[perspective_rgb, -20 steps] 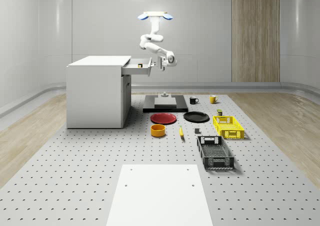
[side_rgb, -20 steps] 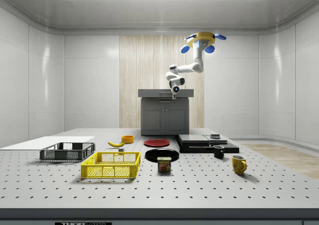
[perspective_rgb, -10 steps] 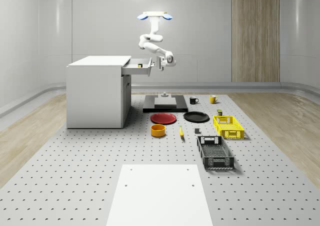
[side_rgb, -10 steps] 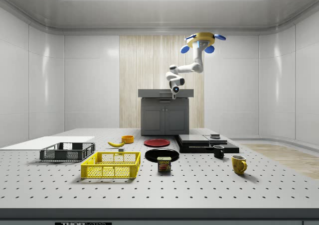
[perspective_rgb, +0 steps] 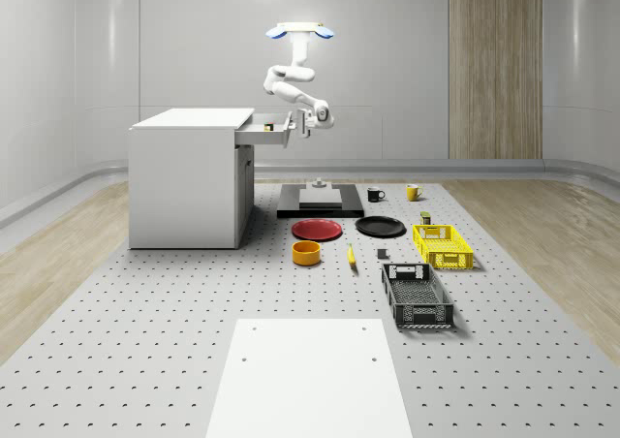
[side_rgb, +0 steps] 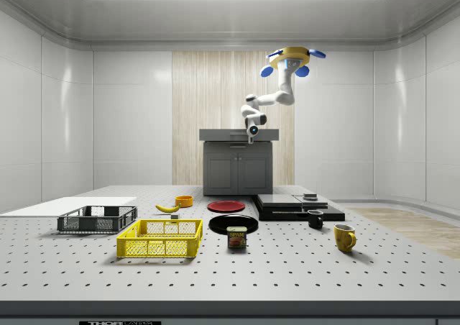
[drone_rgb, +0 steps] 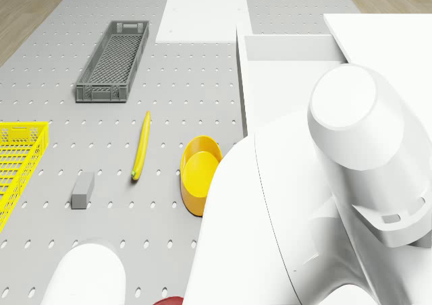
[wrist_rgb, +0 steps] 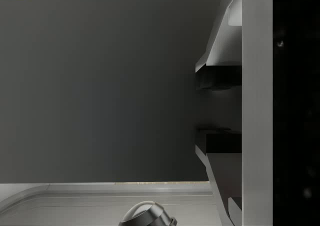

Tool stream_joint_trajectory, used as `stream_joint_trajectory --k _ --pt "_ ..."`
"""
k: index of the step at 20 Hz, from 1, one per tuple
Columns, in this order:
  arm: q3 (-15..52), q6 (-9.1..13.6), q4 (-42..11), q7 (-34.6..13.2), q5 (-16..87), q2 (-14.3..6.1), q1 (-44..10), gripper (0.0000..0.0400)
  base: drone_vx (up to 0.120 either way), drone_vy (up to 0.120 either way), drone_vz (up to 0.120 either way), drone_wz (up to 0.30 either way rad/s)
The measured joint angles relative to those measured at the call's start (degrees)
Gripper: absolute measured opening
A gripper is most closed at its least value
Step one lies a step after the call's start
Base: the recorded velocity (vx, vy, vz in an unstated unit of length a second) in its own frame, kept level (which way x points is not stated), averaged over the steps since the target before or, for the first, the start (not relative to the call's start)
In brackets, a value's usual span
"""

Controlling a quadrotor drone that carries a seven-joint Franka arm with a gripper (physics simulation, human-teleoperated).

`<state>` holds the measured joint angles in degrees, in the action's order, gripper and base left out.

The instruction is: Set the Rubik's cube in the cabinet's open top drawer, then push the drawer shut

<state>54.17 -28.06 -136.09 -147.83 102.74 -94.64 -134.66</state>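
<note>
Drone (perspective_rgb: 301,31) hovering beside cabinet (perspective_rgb: 184,176), jaws parted against drawer (perspective_rgb: 266,133) front, Rubik's cube (perspective_rgb: 267,126) inside drawer

This is a robot test room: bare white walls, a big table (perspective_rgb: 145,360) full of little holes, a drone (perspective_rgb: 301,32) hovering.

Drone (perspective_rgb: 301,31): I see it hovering above the drawer's (perspective_rgb: 268,133) front.
Gripper (perspective_rgb: 301,124): just beside the drawer front.
Cube (perspective_rgb: 268,126): in the drawer.
Cabinet (perspective_rgb: 189,181): near the floor's (perspective_rgb: 145,351) far-left corner in the whole-scene view.
Crate (perspective_rgb: 417,296): toward the right edge.
</note>
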Motion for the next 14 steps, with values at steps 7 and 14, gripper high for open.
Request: stream_joint_trajectory --k 7,14 --pt "-1.6 -0.1 -3.6 5.0 7.5 -1.2 6.2 0.0105 0.000 0.000 0.000 0.000" --pt "-3.4 0.0 -6.7 11.1 16.9 -1.8 12.9 0.0105 0.000 0.000 0.000 0.000"
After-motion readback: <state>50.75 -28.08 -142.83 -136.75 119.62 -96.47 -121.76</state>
